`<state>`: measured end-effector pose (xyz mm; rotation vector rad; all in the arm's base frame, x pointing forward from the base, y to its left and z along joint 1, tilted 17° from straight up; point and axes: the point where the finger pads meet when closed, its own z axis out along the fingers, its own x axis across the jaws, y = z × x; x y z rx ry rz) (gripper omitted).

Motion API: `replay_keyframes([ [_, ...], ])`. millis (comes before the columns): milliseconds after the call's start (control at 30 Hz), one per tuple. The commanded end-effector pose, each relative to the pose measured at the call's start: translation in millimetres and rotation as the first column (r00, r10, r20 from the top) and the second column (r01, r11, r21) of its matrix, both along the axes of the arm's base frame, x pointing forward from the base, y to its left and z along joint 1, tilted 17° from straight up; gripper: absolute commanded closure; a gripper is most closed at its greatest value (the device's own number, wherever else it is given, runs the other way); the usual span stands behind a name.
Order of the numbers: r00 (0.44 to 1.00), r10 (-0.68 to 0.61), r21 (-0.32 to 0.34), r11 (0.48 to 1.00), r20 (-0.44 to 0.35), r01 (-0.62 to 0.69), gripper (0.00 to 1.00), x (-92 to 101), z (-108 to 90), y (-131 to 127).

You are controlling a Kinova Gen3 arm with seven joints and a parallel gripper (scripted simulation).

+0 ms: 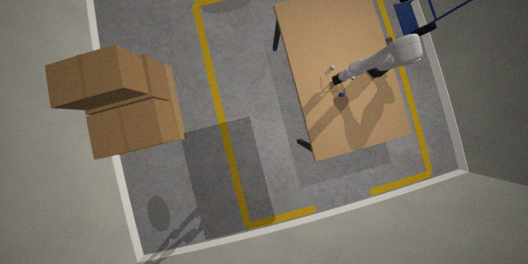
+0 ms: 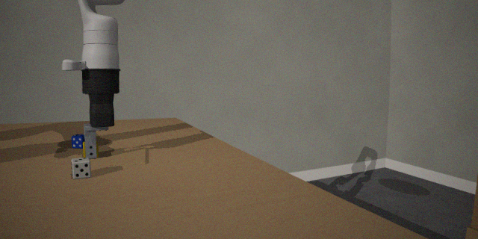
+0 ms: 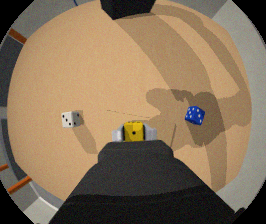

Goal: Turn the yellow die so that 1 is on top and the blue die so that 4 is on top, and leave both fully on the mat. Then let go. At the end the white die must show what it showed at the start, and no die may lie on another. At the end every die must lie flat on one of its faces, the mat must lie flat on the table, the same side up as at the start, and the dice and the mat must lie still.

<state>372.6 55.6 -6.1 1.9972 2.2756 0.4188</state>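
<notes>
My gripper (image 1: pixel 335 82) (image 2: pixel 90 152) (image 3: pixel 133 129) points down, its pale fingers flush against both sides of the yellow die (image 3: pixel 134 128). It is shut on that die, very low over the table; whether the die touches down I cannot tell. In the wrist view one pip shows on the die's upper face. The blue die (image 1: pixel 341 95) (image 2: pixel 78 141) (image 3: pixel 195 115) lies to the right in the wrist view, with five pips on its side in the exterior view. The white die (image 1: pixel 332 68) (image 2: pixel 81 168) (image 3: pixel 70 119) lies to the left. The mat's outline is not clearly distinguishable; only thin dark lines show.
The wooden table (image 1: pixel 330 25) (image 2: pixel 224 194) (image 3: pixel 44 75) bears the arm's shadows, which fall around the blue die. The arm comes in from the table's far long side in the top view. Stacked cartons (image 1: pixel 99 78) and a blue hand truck (image 1: pixel 406 18) stand off the table.
</notes>
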Motion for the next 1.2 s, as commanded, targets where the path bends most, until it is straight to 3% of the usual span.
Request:
replay_keyframes([
  [0,1.0,0.0,0.0,1.0,0.001,0.0,0.37,0.4,0.5,-0.1],
  [167,1.0,0.0,0.0,1.0,0.001,0.0,0.31,0.4,0.5,-0.1],
  [200,1.0,0.0,0.0,1.0,0.001,0.0,0.25,0.4,0.5,-0.1],
  [333,1.0,0.0,0.0,1.0,0.001,0.0,0.25,0.4,0.5,-0.1],
  [467,1.0,0.0,0.0,1.0,0.001,0.0,0.13,0.4,0.5,-0.1],
  [1167,1.0,0.0,0.0,1.0,0.001,0.0,0.13,-0.1,2.1,-0.4],
])
